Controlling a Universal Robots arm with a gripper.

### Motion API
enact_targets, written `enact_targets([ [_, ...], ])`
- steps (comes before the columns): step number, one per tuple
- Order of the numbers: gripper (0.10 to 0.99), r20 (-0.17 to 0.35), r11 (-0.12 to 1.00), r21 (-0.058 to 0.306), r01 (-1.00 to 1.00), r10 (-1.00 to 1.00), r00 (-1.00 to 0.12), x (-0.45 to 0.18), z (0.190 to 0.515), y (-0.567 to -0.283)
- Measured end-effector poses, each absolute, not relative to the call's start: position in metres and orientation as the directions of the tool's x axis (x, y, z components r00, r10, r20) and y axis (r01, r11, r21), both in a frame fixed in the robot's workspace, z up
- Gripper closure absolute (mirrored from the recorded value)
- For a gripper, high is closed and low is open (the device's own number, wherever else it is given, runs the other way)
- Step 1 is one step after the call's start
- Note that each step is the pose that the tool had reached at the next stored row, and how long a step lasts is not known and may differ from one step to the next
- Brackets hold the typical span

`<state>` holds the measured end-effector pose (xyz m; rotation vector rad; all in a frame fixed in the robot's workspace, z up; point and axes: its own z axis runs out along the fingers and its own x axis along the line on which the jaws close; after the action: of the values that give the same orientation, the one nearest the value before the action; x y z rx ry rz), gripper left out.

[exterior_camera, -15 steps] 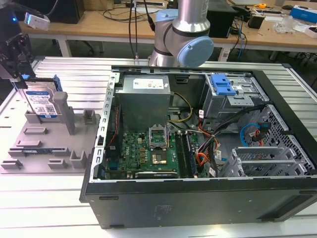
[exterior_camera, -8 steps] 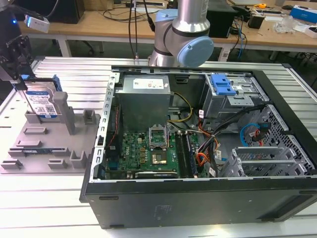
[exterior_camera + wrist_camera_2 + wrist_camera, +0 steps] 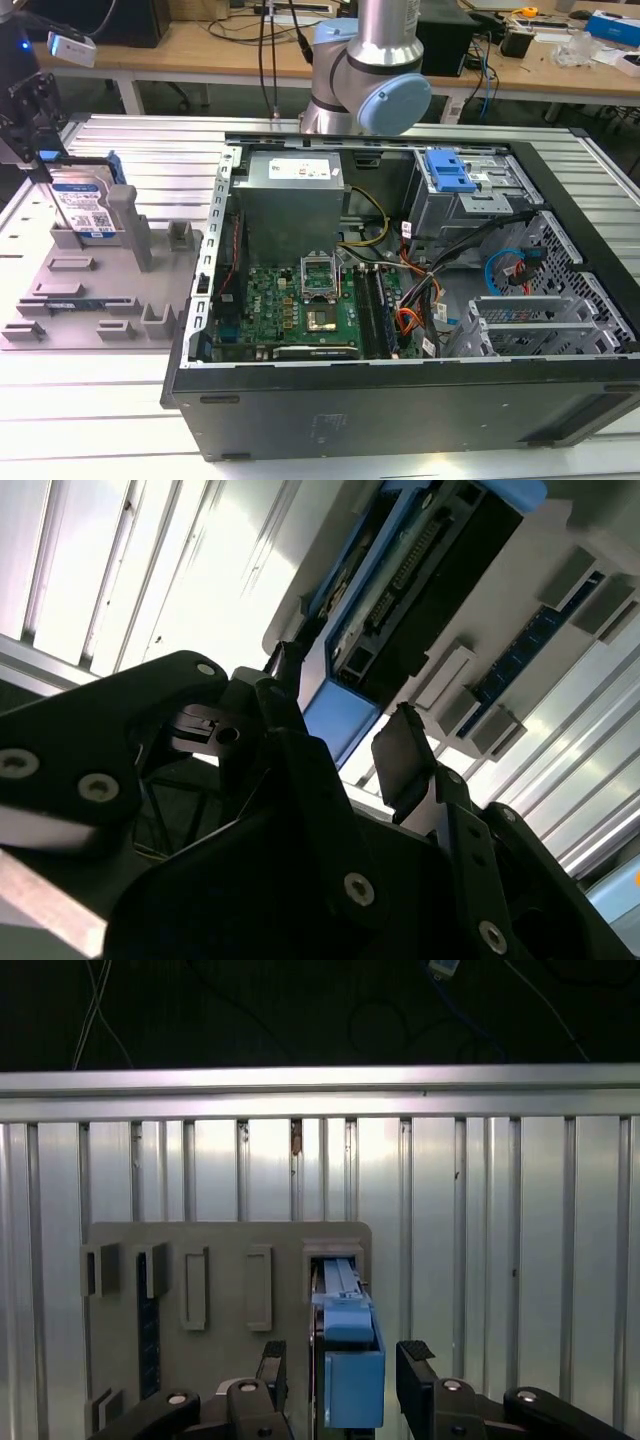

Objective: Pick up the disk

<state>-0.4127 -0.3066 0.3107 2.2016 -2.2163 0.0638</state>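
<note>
Ribbed metal surface (image 3: 100, 420) carries a grey holder (image 3: 90, 300) at nine o'clock from the open computer case (image 3: 400, 420), the disk (image 3: 85, 208) standing on edge in it, long axis running straight into the pincer (image 3: 343, 1355), whose spread fingers (image 3: 418, 1360) flank it without touching.

The arm (image 3: 372, 60) reaches out, its hand (image 3: 343, 1358) pointing down, fingers (image 3: 415, 1360) parted.
</note>
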Motion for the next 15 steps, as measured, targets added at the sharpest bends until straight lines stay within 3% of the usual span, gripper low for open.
enact_targets([
  [15,0.529,0.041,0.028,-0.016,-0.999,-0.999,-0.028,-0.4115,0.3057,-0.3067],
])
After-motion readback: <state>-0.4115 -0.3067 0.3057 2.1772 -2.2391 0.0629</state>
